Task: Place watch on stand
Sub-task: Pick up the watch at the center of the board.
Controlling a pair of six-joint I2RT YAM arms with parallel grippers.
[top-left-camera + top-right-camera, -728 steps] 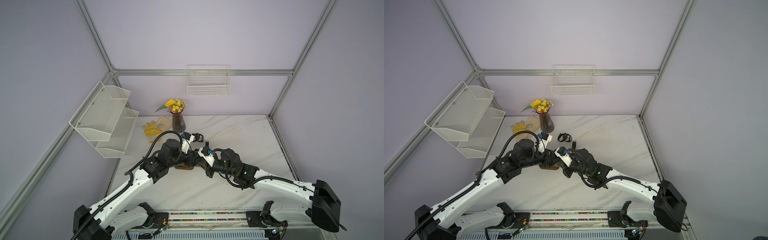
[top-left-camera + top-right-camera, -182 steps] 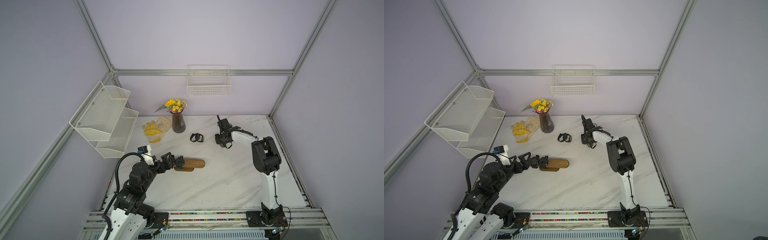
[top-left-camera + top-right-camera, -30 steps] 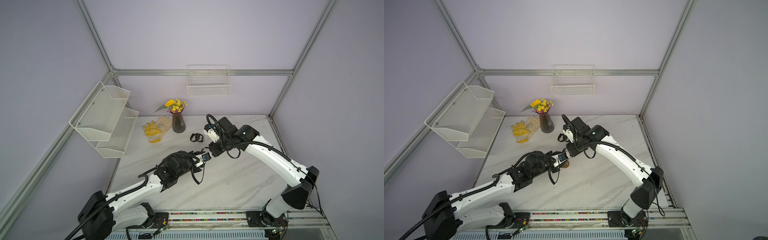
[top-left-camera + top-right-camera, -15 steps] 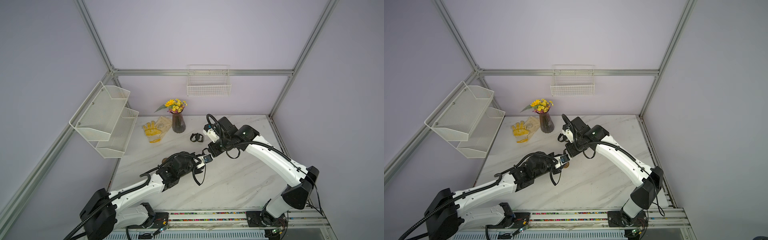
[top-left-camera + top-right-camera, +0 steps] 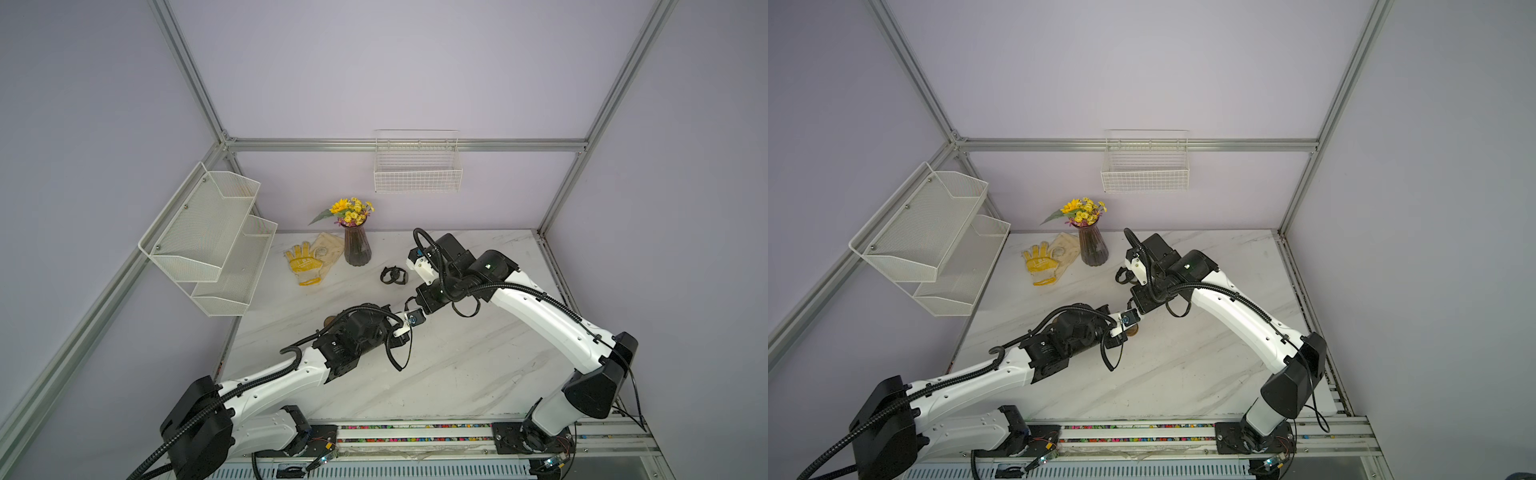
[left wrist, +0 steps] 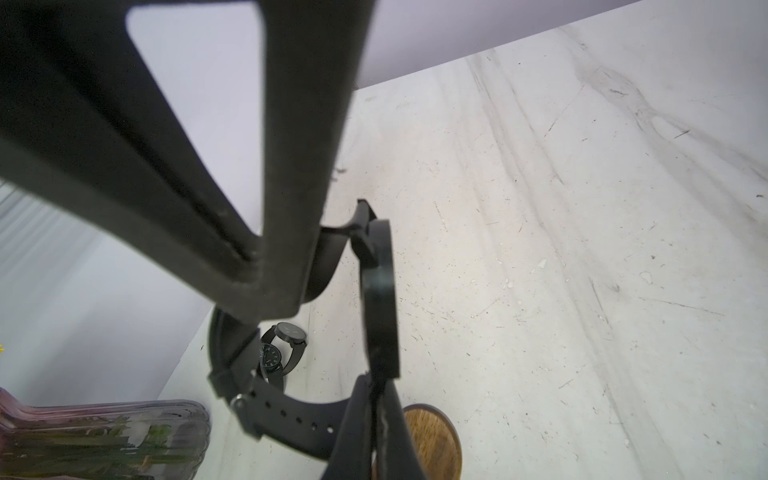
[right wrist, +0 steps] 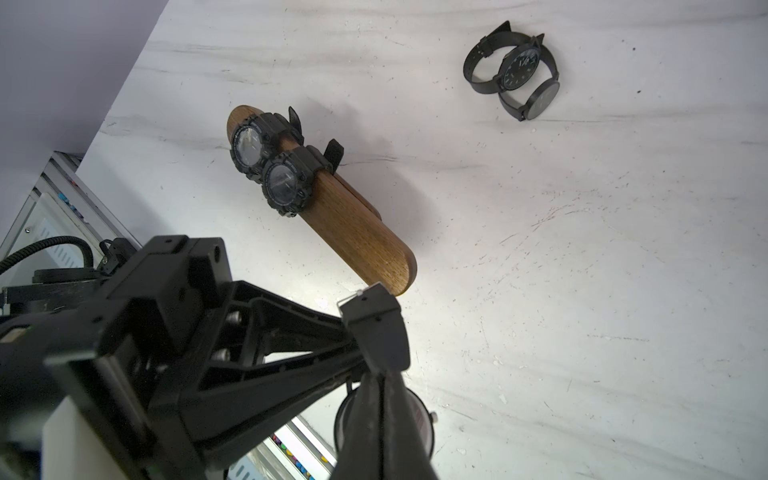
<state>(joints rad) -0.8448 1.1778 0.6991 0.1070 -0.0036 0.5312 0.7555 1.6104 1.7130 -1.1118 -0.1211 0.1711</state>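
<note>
**A:** Where is the watch right now?

**B:** Off the counter, pinched from two sides just above the bare end of the stand. The left claw is closed flat on the strap close by the case. The right claw is closed on the strap at the far side of the loop. Neither shows a gap.

**A:** How do you expect it to handle?

**B:** Light, I'd say. The case is rigid, but the strap looks like soft rubber, so it can bend and twist between the two holds. It seems buckled into a ring, so it has to slide over the bar's rounded end. I'd grip the strap rather than the glass, with one hold on each side to keep the ring open. Rubber may drag on the grooved wood.

**A:** Is there room on the bar?

**B:** Two chunky watches sit at its other end and the near half is bare. Two slim watches lie on the counter, well apart from the stand.

**A:** And the arms?

**B:** The left arm stretches low and forward from its base, with its wrist over the stand. The right arm arches in from the other side, elbow high and wrist folded down — the two claws meet tip to tip.
</note>
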